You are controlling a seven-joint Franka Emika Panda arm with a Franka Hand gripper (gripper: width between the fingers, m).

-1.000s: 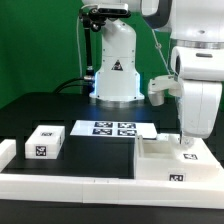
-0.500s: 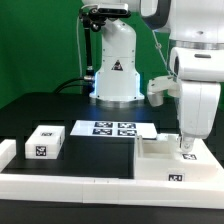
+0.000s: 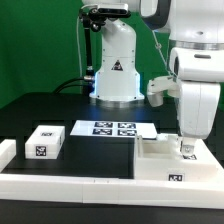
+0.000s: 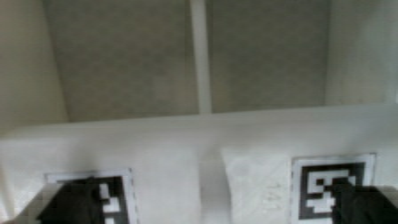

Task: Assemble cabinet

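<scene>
The white cabinet body stands at the exterior view's right, behind the front rail, with a tag on its front face. My gripper points straight down at the body's top right part. In the wrist view the gripper is open. Its dark fingertips stand wide apart over a white surface that carries two black-and-white tags. Nothing is held between them. A small white block with tags lies apart at the exterior view's left.
The marker board lies flat on the black table behind the parts. A long low white rail runs along the front, with a raised end at the left. The robot base stands at the back.
The gripper has opened at the cabinet body's top. It has barely moved in the last half second. The parts have not moved.
</scene>
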